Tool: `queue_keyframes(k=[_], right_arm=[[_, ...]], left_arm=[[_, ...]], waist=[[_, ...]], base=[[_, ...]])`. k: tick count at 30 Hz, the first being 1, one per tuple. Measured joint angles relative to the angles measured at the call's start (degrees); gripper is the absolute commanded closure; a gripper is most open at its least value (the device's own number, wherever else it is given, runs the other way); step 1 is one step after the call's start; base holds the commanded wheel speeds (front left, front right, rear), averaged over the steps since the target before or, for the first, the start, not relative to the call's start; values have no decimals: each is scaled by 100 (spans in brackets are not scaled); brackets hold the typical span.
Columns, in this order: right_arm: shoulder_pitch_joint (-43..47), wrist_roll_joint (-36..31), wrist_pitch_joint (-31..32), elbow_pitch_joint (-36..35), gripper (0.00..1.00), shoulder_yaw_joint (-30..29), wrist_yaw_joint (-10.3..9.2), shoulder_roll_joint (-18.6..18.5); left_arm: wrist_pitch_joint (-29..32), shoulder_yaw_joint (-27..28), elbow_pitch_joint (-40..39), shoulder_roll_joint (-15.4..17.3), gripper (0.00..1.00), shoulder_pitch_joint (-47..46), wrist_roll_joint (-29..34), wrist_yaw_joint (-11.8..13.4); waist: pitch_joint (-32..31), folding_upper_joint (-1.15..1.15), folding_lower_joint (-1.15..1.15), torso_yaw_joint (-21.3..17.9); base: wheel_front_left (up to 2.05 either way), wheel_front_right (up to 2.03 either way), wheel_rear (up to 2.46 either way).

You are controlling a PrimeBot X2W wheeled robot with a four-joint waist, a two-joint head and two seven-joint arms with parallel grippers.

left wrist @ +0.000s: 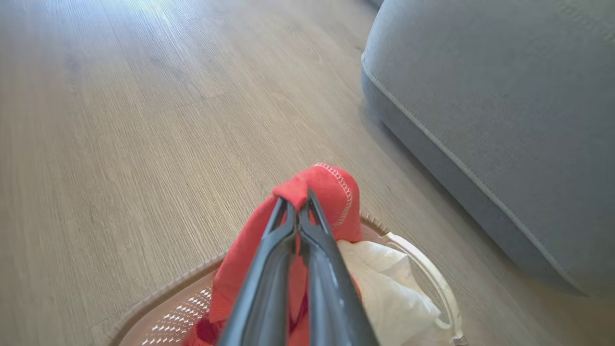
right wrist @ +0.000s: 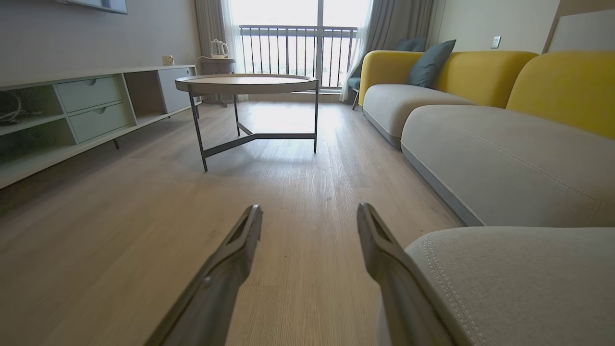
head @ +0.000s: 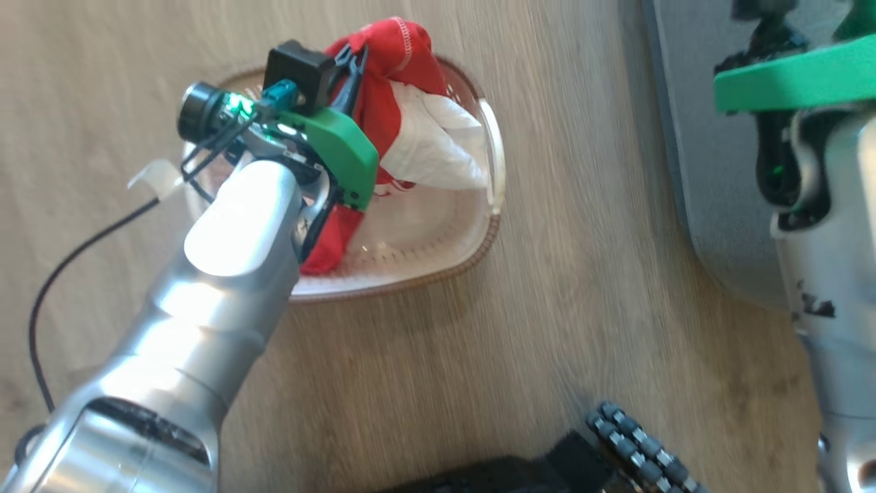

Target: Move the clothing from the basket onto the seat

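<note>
My left gripper [left wrist: 298, 199] is shut on a fold of the red clothing [left wrist: 326, 190], lifting it above the basket [left wrist: 168, 293]. In the head view the clothing [head: 410, 89] hangs red and white from the left gripper [head: 354, 60] over the cream basket [head: 438, 253] on the wooden floor. The grey seat [left wrist: 504, 120] lies to the right of the basket, apart from it, and shows as the seat [head: 718, 192] at the head view's right edge. My right gripper [right wrist: 310, 216] stands open and empty, low over the floor beside the seat [right wrist: 509, 163].
A round side table [right wrist: 247, 84] on thin metal legs stands ahead in the right wrist view. A low shelf unit [right wrist: 72, 110] lines the left wall. A yellow sofa back [right wrist: 567, 86] rises behind the cushions. My wheeled base [head: 616, 445] sits at the head view's bottom.
</note>
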Motion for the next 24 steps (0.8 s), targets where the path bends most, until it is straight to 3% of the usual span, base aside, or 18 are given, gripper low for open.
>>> queue_keyframes(k=[10, 24], right_arm=[[707, -5, 0, 410, 0, 24, 0, -136], [1393, -4, 1, 747, 0, 34, 0, -170]], left_arm=[[0, 371, -878, -10, 100, 675, -142, -105], [0, 495, -1708, -15, 100, 919, -144, -111]], waist=[[-1146, 0, 0, 353], [-2369, 0, 0, 701]], base=[[0, 0, 0], [0, 0, 0]])
